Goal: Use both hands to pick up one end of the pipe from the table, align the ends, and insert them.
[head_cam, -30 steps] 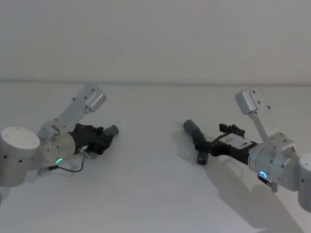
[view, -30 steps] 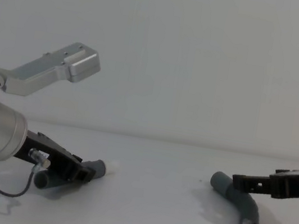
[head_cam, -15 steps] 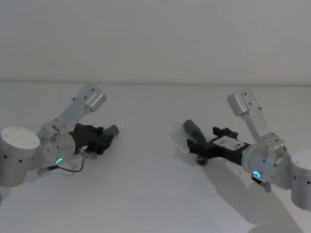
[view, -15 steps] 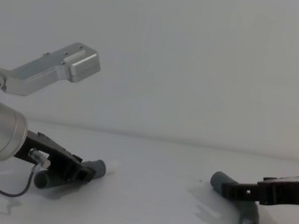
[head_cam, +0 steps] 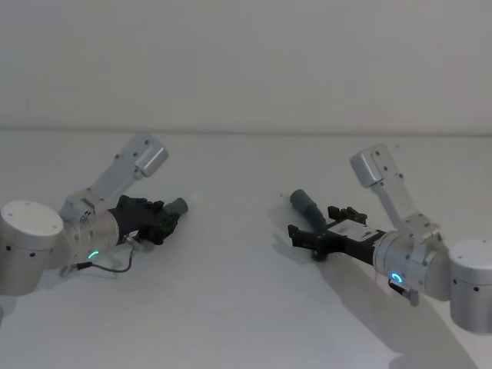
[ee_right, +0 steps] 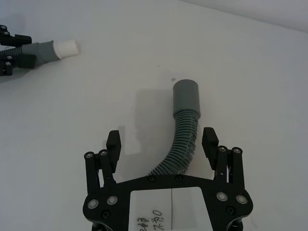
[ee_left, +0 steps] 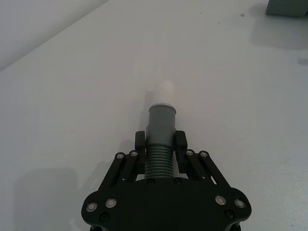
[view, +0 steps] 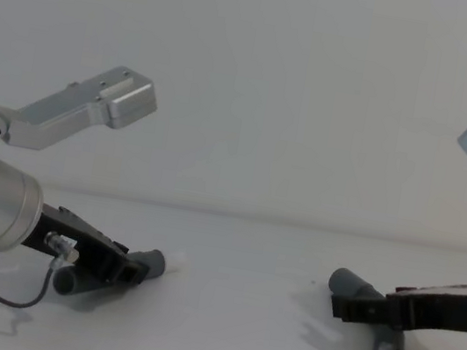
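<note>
Left pincer (ee_left: 160, 139) is clamped on the ribbed middle of the tipped piece (ee_left: 160, 122), its white tip (ee_left: 164, 91) poking out ahead of the fingertips, low at the tabletop (head_cam: 231, 300). It's not lifted yet. Over to the right pincer (ee_right: 161, 138): fingers wide apart, straddling the ribs of the cuffed piece (ee_right: 184, 137), which lies between them, nearer one finger than the other, neither touching. The cuff (ee_right: 186, 96) sits just beyond the fingertips. By my reading this is the second grasp, lined up but not yet taken. Next it needs to close squarely on the ribs. Then both lift, and tip and cuff, well apart now, must be turned to face each other.
</note>
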Controlling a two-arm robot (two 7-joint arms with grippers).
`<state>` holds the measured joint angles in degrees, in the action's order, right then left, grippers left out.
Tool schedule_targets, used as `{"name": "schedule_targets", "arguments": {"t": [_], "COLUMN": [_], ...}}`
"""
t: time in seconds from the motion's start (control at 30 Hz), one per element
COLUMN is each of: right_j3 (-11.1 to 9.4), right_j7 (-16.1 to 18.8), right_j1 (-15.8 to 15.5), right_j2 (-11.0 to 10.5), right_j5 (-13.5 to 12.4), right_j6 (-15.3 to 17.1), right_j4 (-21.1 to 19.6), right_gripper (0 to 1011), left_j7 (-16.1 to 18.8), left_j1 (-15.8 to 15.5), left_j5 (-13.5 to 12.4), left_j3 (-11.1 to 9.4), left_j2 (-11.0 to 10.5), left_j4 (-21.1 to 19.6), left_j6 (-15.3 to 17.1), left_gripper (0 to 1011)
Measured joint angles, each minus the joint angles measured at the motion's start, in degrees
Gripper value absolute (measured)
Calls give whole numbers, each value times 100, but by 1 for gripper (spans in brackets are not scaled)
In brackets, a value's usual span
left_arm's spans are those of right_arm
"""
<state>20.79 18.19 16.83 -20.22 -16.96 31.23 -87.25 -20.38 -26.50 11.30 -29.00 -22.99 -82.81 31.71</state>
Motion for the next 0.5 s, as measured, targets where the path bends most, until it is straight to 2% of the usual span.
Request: {"name": "schedule_targets", "arguments": {"t": [0.5], "right_j3": [39], "right_j7": [-28], "right_j1": [3], "right_j2": [104], "right_j5": [3], "right_j6": [-95], "right_j4": [129], "right_gripper": [1001], "left_j7": [0], "left_j1": [0], "left_j5": [0], "left_j3": [0], "left_j2": [0], "left_j4": [0], "left_j6": [0], "left_gripper": [348]}}
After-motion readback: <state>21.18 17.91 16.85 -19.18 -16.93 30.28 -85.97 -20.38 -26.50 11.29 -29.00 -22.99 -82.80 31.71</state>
